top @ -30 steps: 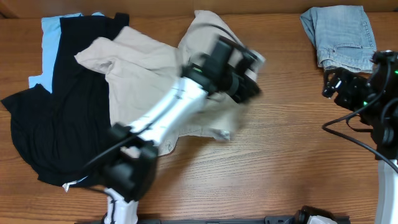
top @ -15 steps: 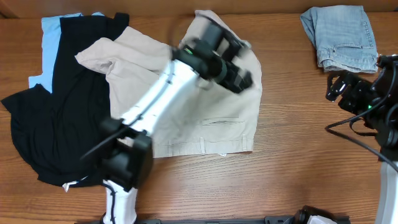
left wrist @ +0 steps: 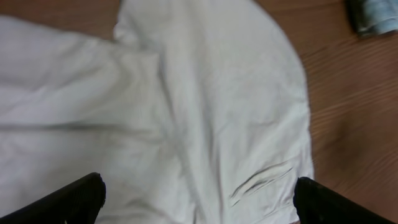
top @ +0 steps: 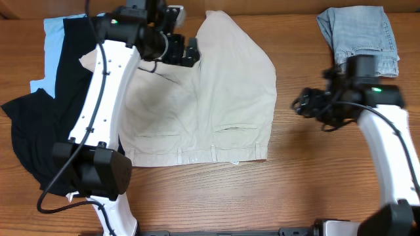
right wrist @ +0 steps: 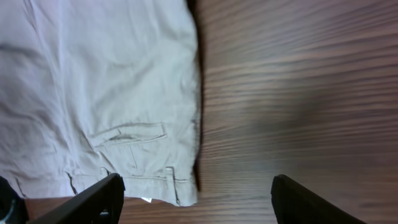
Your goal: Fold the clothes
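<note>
The beige shorts (top: 216,98) lie spread flat mid-table, waistband toward the front edge, with a small white label at the front right corner. My left gripper (top: 188,52) is open and empty above the shorts' back middle part. In the left wrist view the shorts (left wrist: 205,93) fill the frame between the open fingers (left wrist: 199,199). My right gripper (top: 302,105) is open and empty above bare wood just right of the shorts. The right wrist view shows the shorts' waistband corner (right wrist: 106,81) at the left, next to the open fingers (right wrist: 199,199).
A black garment (top: 46,131) lies at the left, partly under the shorts, with a light blue one (top: 52,39) beneath it at the back left. Folded faded denim (top: 361,36) sits at the back right and shows in the left wrist view (left wrist: 376,14). The table is wooden (top: 315,170).
My left arm swung from the shorts' right edge to their back middle, and the shorts now lie flat. My right arm moved left toward the shorts' right edge.
</note>
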{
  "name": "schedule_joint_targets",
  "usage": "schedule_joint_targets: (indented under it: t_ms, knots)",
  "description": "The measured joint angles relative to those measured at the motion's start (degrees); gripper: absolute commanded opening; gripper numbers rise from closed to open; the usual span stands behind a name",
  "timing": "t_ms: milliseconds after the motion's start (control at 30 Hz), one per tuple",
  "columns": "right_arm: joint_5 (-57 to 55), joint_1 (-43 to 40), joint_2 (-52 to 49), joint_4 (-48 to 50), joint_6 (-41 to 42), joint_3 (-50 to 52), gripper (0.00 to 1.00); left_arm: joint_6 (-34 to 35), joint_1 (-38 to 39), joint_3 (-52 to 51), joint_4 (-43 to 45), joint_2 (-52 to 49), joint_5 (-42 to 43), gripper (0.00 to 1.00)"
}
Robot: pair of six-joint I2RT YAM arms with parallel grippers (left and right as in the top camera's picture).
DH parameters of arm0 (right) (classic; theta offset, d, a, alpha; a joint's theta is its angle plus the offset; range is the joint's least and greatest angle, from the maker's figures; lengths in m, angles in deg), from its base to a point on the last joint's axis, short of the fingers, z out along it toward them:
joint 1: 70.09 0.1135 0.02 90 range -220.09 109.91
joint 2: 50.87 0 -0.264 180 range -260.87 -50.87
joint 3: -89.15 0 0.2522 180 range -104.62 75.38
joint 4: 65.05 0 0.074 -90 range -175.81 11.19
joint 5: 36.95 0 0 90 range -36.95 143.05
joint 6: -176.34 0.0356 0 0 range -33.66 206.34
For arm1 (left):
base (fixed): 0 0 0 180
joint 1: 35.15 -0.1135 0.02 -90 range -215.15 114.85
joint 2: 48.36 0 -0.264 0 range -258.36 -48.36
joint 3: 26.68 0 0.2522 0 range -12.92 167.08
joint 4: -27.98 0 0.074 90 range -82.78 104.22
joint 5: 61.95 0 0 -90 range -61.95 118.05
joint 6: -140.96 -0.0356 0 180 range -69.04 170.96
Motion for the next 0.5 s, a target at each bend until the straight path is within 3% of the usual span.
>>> schedule_joint_targets:
  t_ms: [267, 500]
  knots:
    - [-2.1, 10.7, -4.9, 9.9, 4.6, 7.8, 0.76, 0.1, -6.1, 0.0, -4.0, 0.0, -2.9, 1.00]
    - [-7.8, 17.6, -4.9, 19.5, 12.2, 16.2, 0.66, 0.1, -7.5, 0.0, -4.2, 0.0, -3.4, 1.00]
